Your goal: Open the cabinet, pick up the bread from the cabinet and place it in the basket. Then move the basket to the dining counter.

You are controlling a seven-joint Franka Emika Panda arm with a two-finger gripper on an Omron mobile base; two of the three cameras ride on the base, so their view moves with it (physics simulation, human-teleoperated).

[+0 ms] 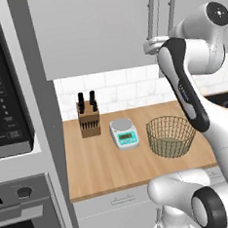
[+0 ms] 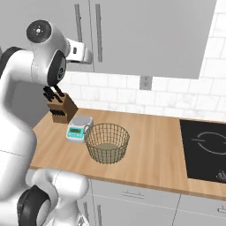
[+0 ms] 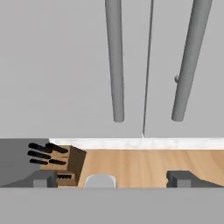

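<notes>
The cabinet point(image 1: 99, 29) hangs shut above the worktop point(image 1: 106, 165); the hand point(image 3: 113, 178) faces its two bar handles point(image 3: 114, 61), fingers point(image 3: 43, 179) spread wide and grasping nothing; the basket point(image 1: 170, 135) stands at 3 o'clock of the scale point(image 1: 123, 133); knife block point(image 1: 88, 118) at 9.

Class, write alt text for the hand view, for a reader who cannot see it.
The open gripper faces the closed grey cabinet, whose two silver bar handles hang either side of the door seam. Below lie a wooden worktop, a knife block and part of a kitchen scale.
</notes>
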